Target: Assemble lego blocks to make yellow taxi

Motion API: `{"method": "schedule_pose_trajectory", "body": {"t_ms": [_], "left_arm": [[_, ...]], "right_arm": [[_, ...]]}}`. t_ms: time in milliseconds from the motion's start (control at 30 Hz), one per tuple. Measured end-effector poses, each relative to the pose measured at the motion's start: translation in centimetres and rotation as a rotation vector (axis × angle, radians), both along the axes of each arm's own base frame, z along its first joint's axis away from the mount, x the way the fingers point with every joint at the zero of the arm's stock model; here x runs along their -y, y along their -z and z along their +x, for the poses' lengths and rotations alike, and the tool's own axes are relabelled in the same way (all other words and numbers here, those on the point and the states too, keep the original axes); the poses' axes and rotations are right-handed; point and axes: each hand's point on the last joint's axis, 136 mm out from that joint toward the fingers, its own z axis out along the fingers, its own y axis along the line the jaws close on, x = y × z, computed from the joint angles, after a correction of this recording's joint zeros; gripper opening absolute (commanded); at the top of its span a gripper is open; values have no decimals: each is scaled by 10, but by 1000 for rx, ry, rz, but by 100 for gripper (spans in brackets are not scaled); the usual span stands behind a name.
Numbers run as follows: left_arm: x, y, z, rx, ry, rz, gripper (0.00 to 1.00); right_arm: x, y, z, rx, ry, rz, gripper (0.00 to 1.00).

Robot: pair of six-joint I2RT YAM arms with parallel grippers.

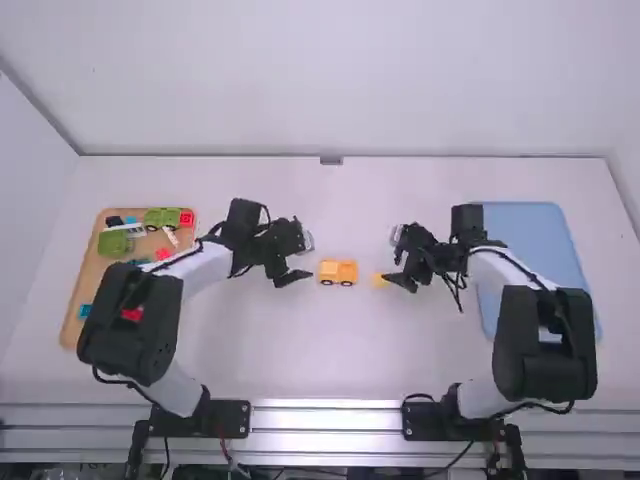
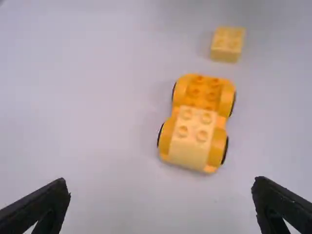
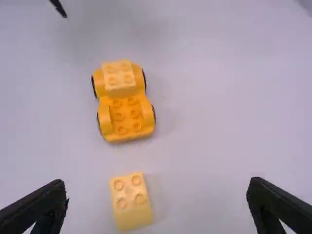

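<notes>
My left gripper (image 1: 296, 264) is just left of the orange-yellow car (image 1: 338, 272) in the high view; my right gripper (image 1: 398, 268) stands over the loose yellow brick (image 1: 380, 281), right of the car. In the left wrist view the car base (image 2: 207, 95) carries one pale yellow brick (image 2: 191, 139) on its near end, and the left gripper (image 2: 161, 207) is open and holds nothing. In the right wrist view the loose brick (image 3: 130, 201) lies studs up between the widely parted fingers of the open right gripper (image 3: 156, 207), apart from the car (image 3: 126, 117).
A wooden tray (image 1: 88, 290) at the far left holds green, red, blue and white pieces, partly behind the left arm. At the right a blue tray (image 1: 540, 240) lies partly under the right arm.
</notes>
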Motion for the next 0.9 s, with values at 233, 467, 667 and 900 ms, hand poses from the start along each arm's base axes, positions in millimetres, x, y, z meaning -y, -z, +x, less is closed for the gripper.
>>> {"method": "schedule_pose_trajectory", "body": {"t_ms": [233, 467, 667, 900], "left_arm": [[14, -21, -1, 59, 104, -146, 99], [19, -5, -2, 5, 115, -180, 99], [21, -9, -4, 7, 131, -203, 99], [21, -6, -8, -25, 128, -202, 99]], "right_arm": [[-8, 36, 1, 11, -68, 126, 98], [-14, 71, -10, -79, -99, 195, 99], [-15, 86, -2, -93, -113, 210, 99], [-8, 97, -6, -122, -133, 217, 89]]}}
